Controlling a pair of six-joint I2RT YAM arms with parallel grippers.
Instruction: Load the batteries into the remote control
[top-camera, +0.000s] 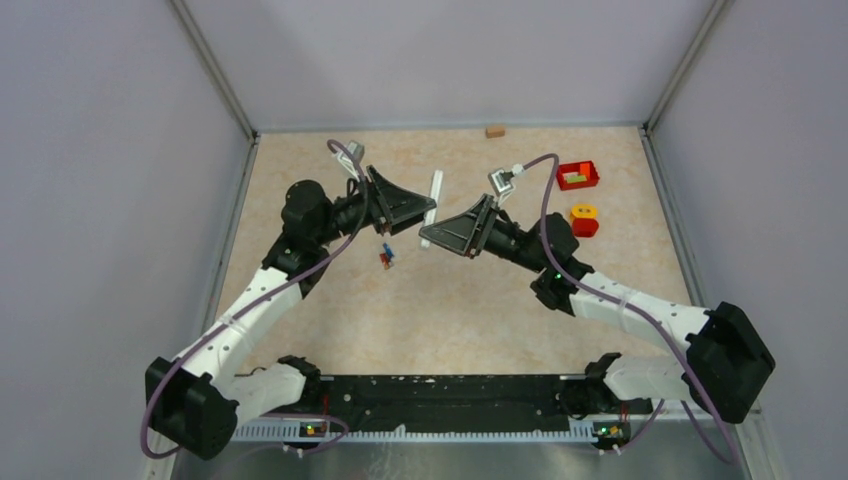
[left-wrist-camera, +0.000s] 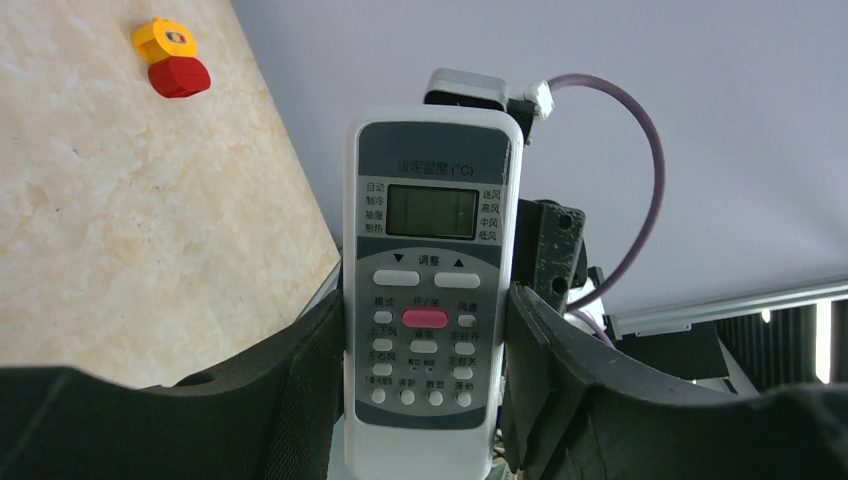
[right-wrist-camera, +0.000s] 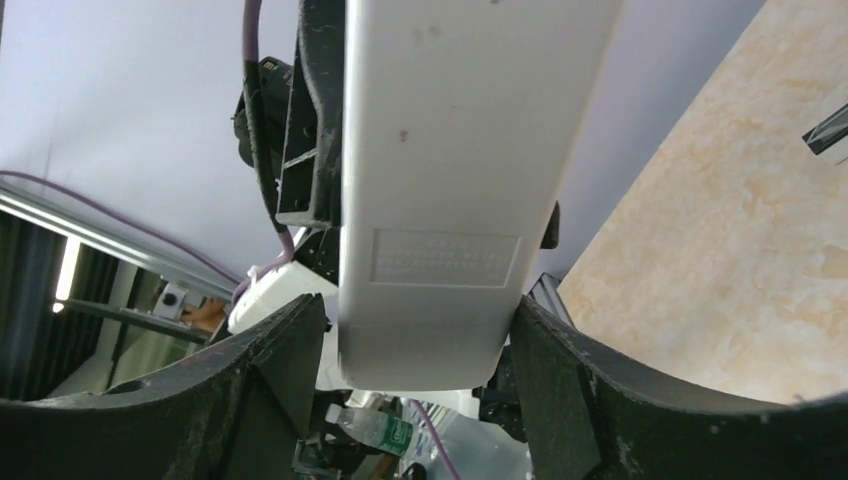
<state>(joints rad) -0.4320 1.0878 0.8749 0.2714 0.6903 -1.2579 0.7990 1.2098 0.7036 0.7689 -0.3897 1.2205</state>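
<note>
Remote (left-wrist-camera: 430, 200) clamped in left gripper (left-wrist-camera: 425, 300), held off table (top-camera: 450, 310), buttons facing wrist camera. Right gripper (right-wrist-camera: 418, 305) straddles remote's back; we can't tell if clenched. Batteries (top-camera: 386, 255) lie on table near left gripper.

- My left arm (top-camera: 250, 300) was stretched forward and inward, elbow bent.
- My left gripper (top-camera: 428, 210) was clamped on the remote control (left-wrist-camera: 425, 290), a finger against each long side.
- My right arm (top-camera: 630, 310) mirrored it from the opposite side.
- My right gripper (top-camera: 427, 238) straddled the same remote control, fingers close alongside; contact could not be confirmed.
</note>
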